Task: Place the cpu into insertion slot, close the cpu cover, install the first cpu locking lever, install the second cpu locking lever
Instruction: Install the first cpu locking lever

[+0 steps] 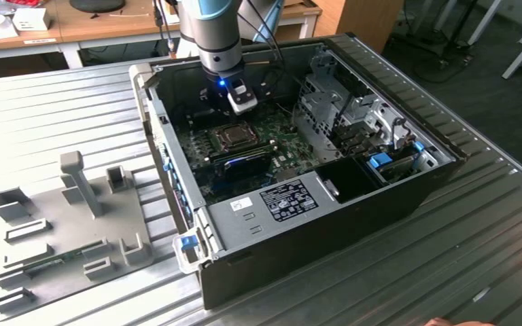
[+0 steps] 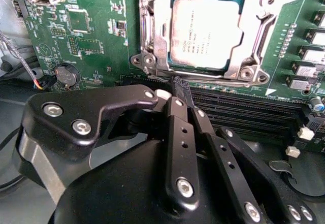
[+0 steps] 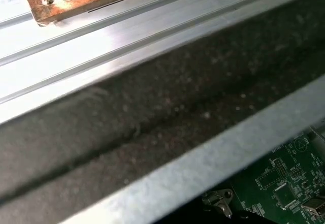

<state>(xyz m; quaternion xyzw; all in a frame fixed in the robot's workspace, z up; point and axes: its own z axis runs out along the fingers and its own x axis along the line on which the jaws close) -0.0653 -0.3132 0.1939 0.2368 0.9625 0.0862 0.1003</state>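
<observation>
Here, in the second wrist view, the gripper (image 2: 181,89) at lower centre has its fingers pressed together, gripping nothing (tips over the black memory slots (image 2: 244,113)); upper right, the cpu (image 2: 204,33) lies in the insertion slot (image 2: 152,36).

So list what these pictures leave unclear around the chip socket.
- Claw, second wrist view: its black fingers look pressed together with nothing between them, and they cover the board just below the socket.
- Chip, same view: seated under the metal cover; the socket's far edge is cut off by the picture's edge.
- Socket, exterior view: too small to show the locking levers.
</observation>
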